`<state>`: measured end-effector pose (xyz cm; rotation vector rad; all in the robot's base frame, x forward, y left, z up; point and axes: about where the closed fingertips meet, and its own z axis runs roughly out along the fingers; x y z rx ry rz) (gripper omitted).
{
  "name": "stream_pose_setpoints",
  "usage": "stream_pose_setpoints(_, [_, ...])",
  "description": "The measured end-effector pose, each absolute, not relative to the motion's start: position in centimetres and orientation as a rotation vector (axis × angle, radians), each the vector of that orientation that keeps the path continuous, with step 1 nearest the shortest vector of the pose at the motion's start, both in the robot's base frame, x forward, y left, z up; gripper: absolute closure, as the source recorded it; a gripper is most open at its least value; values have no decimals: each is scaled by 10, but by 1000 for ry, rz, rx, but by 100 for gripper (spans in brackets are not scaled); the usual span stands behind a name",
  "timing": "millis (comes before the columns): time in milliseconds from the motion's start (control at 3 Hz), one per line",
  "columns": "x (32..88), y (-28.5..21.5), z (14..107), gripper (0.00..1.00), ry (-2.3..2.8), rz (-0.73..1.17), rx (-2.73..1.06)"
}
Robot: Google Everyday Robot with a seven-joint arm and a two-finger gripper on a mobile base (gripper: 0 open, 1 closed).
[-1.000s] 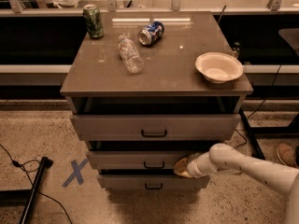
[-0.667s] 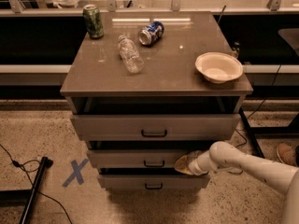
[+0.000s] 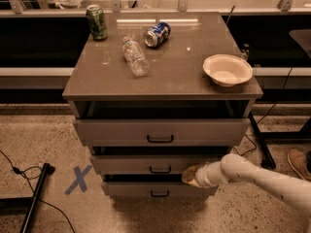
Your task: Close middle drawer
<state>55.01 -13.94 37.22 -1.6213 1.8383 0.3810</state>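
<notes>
1. The gripper (image 3: 192,175) is low on the near face of the cabinet (image 3: 73,89), right against the right part of the middle drawer (image 3: 121,164), at the lower edge of its front.
2. Whether the claw is open or shut, I can't tell; it sits end-on to the drawer front, and nothing can be seen held in it.
3. The white arm (image 3: 262,177) reaches in from the near right.
4. The middle drawer stands slightly out, with a dark gap above its front and its black handle (image 3: 160,169) just left of the gripper.
5. The top drawer (image 3: 160,131) hangs furthest out; the third drawer (image 3: 141,190) sits below.
6. On the cabinet top there's a green can (image 3: 97,22) upright at the far left, a blue can (image 3: 157,34) on its side, and a clear bottle (image 3: 135,56) lying down. Their lettering is too small to read.
7. A white bowl (image 3: 227,70) sits at the right edge.
8. On the floor at left is a blue tape X (image 3: 78,179).
</notes>
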Motion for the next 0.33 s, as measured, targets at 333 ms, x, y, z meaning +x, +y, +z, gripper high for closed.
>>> stream_pose_setpoints(333, [507, -135, 375, 100, 1819, 437, -1615])
